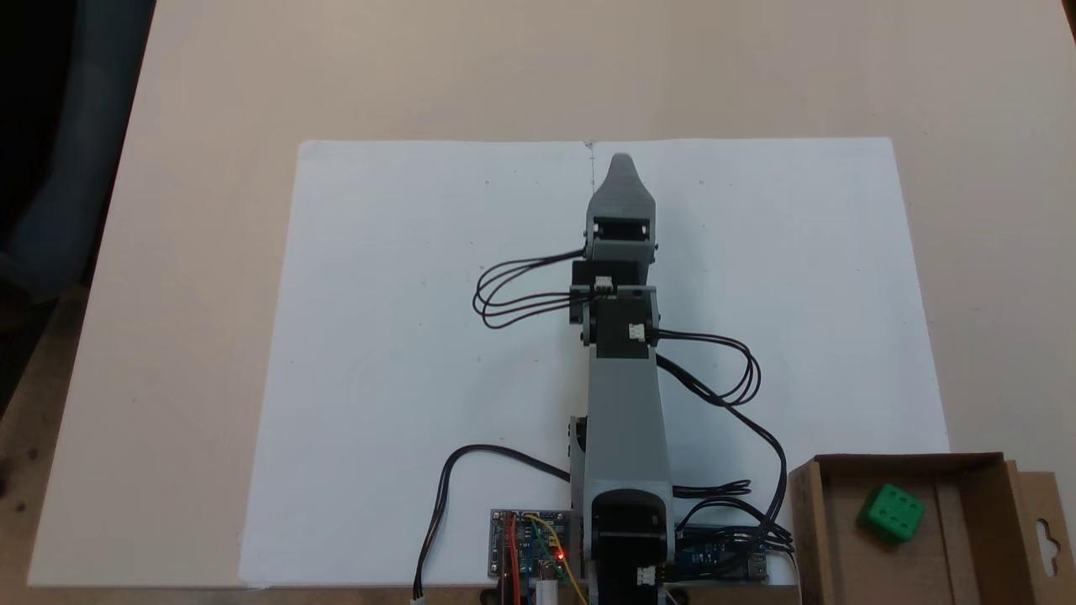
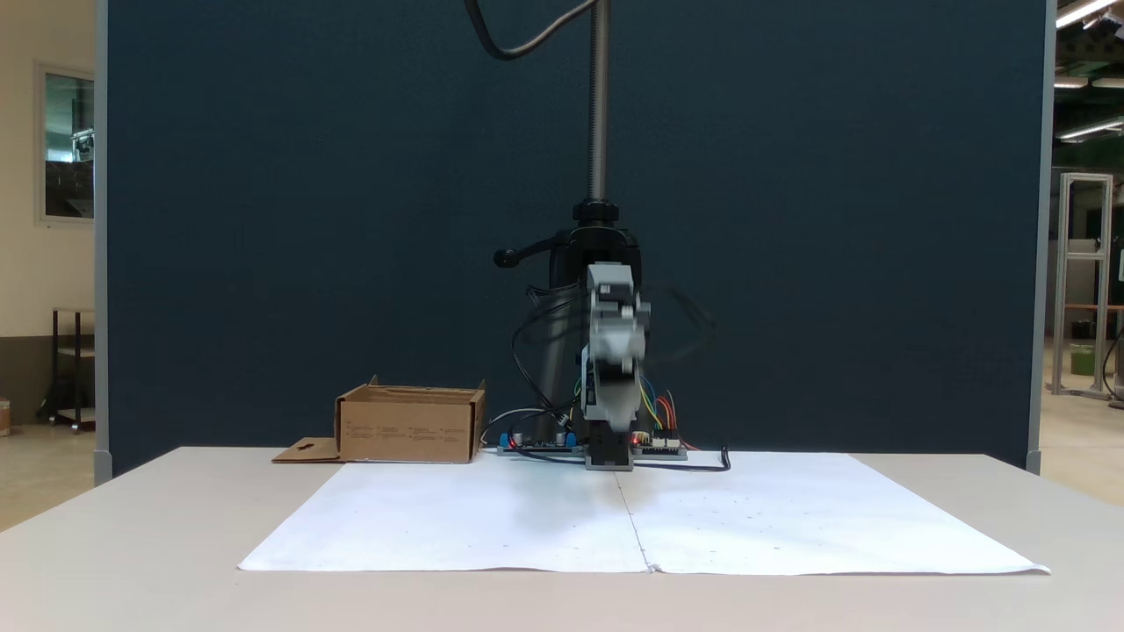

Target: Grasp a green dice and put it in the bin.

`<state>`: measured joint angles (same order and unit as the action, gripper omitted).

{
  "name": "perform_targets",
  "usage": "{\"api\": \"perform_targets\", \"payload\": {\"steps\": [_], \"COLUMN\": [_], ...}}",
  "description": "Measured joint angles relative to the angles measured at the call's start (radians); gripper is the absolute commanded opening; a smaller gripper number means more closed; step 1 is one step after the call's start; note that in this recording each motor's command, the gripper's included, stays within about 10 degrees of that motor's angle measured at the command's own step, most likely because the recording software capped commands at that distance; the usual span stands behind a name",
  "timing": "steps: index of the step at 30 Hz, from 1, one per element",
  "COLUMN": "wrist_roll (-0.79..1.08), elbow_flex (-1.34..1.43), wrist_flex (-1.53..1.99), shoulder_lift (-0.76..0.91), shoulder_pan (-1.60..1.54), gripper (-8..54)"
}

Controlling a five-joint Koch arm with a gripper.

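Note:
The green dice (image 1: 891, 512) lies inside the bin (image 1: 975, 538), a brown cardboard box at the lower right of a fixed view, resting on the box floor near its left wall. In the other fixed view the bin (image 2: 408, 430) stands at the left behind the white paper, and its walls hide the dice. The grey arm (image 1: 622, 395) stretches straight out over the middle of the paper, well away from the bin. My gripper (image 1: 622, 164) shows as a single pointed tip with nothing in it. Head-on, the arm (image 2: 612, 351) looks blurred and raised above the table.
A large white paper sheet (image 1: 403, 353) covers the middle of the beige table (image 1: 185, 210). Circuit boards (image 1: 530, 550) and black cables (image 1: 723, 378) sit around the arm's base. The bin's flap (image 1: 1046, 529) with a keyhole cutout lies flat beside it. A camera pole (image 2: 599, 105) rises behind the arm.

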<state>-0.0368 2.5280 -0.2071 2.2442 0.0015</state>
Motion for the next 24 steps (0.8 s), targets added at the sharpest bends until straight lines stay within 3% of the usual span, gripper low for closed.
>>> {"api": "perform_targets", "payload": {"steps": [15, 24], "wrist_roll": [0.02, 0.04], "elbow_flex": [0.472, 0.529], "wrist_flex": [-0.486, -0.727], "shoulder_lift": [0.011, 0.011], "shoulder_pan": [-0.1, -0.063], "gripper": [42.3, 42.5]}}
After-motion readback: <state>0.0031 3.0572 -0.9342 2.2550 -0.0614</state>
